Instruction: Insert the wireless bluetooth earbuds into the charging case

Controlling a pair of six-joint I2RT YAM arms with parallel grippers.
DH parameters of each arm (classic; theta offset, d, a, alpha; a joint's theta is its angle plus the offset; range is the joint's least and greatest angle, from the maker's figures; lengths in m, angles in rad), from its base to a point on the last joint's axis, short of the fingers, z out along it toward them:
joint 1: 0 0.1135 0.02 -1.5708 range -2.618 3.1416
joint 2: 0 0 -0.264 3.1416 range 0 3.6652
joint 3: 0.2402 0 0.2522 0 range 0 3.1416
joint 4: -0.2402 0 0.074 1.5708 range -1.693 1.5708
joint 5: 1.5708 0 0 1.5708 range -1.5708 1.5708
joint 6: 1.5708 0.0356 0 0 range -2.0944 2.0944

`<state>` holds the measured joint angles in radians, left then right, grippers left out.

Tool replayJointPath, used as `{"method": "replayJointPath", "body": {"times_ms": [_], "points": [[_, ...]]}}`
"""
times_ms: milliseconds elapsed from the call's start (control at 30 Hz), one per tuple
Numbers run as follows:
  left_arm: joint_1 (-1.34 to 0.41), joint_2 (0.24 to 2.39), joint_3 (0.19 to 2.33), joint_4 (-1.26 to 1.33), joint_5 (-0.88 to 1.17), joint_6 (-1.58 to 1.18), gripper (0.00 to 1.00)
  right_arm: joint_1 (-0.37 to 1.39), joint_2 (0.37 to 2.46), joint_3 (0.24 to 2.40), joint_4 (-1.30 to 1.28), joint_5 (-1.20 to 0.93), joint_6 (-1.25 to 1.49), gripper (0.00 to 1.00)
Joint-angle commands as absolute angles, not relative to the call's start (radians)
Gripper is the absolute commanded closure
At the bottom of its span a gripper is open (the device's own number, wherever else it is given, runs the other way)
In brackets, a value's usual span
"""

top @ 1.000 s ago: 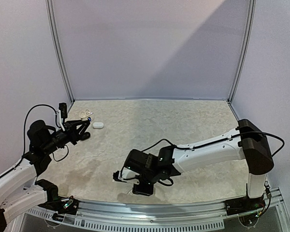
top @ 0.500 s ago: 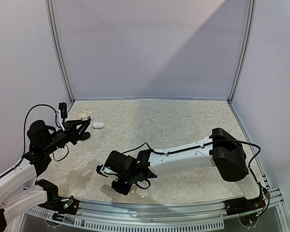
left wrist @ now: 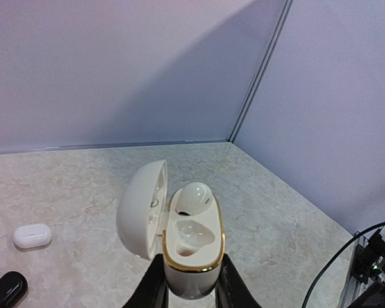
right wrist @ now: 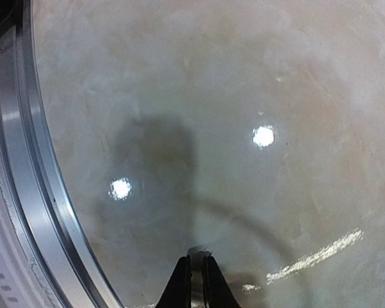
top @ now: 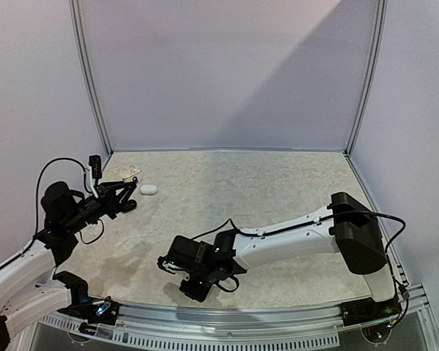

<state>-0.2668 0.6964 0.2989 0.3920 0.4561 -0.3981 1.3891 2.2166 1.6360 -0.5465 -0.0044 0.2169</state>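
Observation:
My left gripper [left wrist: 191,264] is shut on the white, gold-rimmed charging case [left wrist: 191,247], held above the table at the far left [top: 130,175]. Its lid stands open to the left. One white earbud [left wrist: 194,196] sits in the far socket, and the near socket [left wrist: 189,235] is empty. My right gripper [right wrist: 197,258] hangs low over the table near the front edge [top: 195,285]. Its jaws are almost together on a small pale earbud [right wrist: 197,252], which peeks out between the tips. No other earbuds show.
A closed white case [left wrist: 32,235] [top: 148,189] lies on the table near the left gripper, with a black case [left wrist: 6,289] nearer in the left wrist view. The metal rail [right wrist: 25,192] of the table's front edge runs just beside my right gripper.
My right arm swung left along the front edge, then drew back a little, and its jaws closed on the small white bud lying there. The left arm and case stayed still.

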Motion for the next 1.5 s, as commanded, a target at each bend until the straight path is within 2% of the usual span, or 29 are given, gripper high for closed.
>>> {"method": "replayJointPath", "body": {"times_ms": [0,400,733,1467], "points": [[-0.278,0.699,0.289,0.416,0.450,-0.405,1.00,1.402,2.173,1.584,-0.657,0.034,0.236,0.93],[-0.278,0.700,0.290,0.418,0.449,-0.409,1.00,1.406,2.116,1.545,-0.738,0.070,0.216,0.93],[-0.280,0.701,0.290,0.420,0.451,-0.409,1.00,1.463,2.128,1.582,-0.768,0.011,0.076,0.89],[-0.283,0.704,0.288,0.416,0.446,-0.411,1.00,1.461,2.054,1.498,-0.858,0.153,0.192,0.89]]}}
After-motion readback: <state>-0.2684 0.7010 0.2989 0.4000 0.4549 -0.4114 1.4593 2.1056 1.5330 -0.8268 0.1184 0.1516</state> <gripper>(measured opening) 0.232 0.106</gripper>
